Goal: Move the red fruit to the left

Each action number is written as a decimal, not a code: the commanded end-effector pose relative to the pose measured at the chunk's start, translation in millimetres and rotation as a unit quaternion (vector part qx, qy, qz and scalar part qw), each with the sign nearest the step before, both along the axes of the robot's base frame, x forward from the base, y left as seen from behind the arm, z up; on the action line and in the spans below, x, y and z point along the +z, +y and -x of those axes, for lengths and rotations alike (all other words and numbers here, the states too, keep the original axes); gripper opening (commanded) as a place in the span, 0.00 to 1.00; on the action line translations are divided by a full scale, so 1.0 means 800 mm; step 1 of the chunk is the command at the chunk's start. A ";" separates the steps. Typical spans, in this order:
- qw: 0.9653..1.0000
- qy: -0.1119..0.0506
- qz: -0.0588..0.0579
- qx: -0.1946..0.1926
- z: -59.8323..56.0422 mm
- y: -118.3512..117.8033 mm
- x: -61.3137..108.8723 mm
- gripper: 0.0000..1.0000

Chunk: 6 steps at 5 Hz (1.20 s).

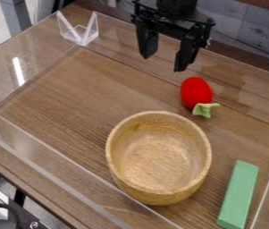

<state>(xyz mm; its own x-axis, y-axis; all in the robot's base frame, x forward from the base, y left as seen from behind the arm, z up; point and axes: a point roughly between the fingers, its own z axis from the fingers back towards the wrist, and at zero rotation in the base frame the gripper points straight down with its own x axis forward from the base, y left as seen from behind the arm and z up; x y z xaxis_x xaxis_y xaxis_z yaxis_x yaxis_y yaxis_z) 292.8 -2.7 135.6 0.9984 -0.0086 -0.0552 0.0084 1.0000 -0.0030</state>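
"How does the black two-fingered gripper [169, 63] stand?"

"Its fingers are wide apart, with nothing between them. It hangs at the far side of the table [71, 94]."

"And the red toy strawberry [197, 91]?"

"Just to the right of the gripper and nearer, lying on the wood, its green leafy stem [205, 110] toward the near side, beyond the round wooden bowl [158, 159]."

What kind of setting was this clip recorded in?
Probably a robot test bench or lab table: a black robot hand hangs over a wooden tabletop, with toy-like props such as a red fruit and a green block, and black cables at the edge.
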 end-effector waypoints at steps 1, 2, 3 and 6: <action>0.999 0.005 0.007 0.054 0.002 -0.008 -0.010 1.00; 0.991 0.002 0.022 0.131 -0.001 -0.025 -0.020 1.00; 0.979 -0.005 0.038 0.199 -0.009 -0.042 -0.031 1.00; 0.930 -0.028 0.057 0.361 -0.035 -0.061 -0.062 1.00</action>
